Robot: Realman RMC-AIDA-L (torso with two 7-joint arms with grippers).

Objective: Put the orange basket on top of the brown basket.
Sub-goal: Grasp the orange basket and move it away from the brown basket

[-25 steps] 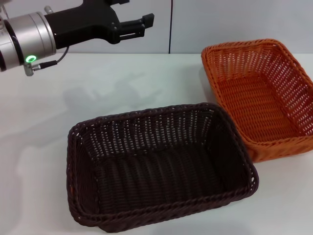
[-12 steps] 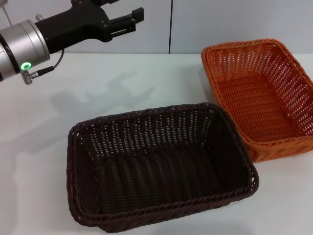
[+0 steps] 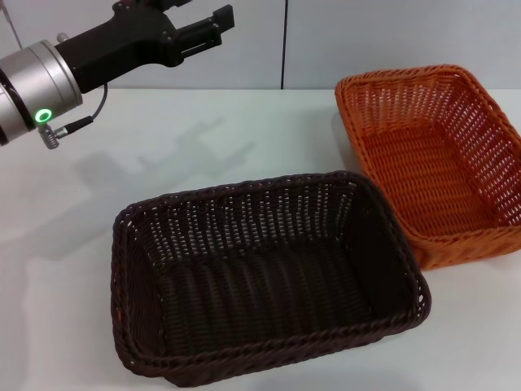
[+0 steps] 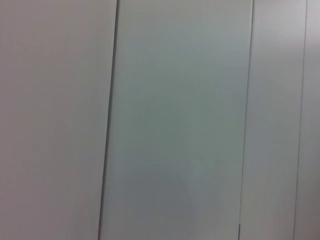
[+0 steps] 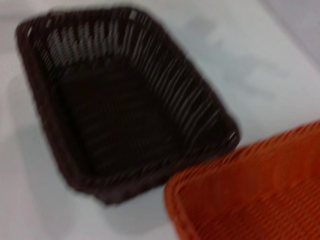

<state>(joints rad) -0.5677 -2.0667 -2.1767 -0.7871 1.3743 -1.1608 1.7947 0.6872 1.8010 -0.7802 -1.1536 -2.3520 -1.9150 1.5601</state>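
Two fingers (image 3: pixel 218 18) of the left gripper (image 3: pixel 213 20) parting wide, gripping nothing, hanging high above the table (image 3: pixel 244 138), well beyond the brown basket's (image 3: pixel 269 281) far left corner. Sitting upright on the table nearer the robot, that brown basket, with the orange basket (image 3: pixel 431 159) resting just beside its far right corner, rims touching or nearly so. Right gripper staying out of sight, its wrist camera looking down on both baskets.

left arm: raised at upper left | left gripper (image 3: pixel 213 18): empty, fingers apart
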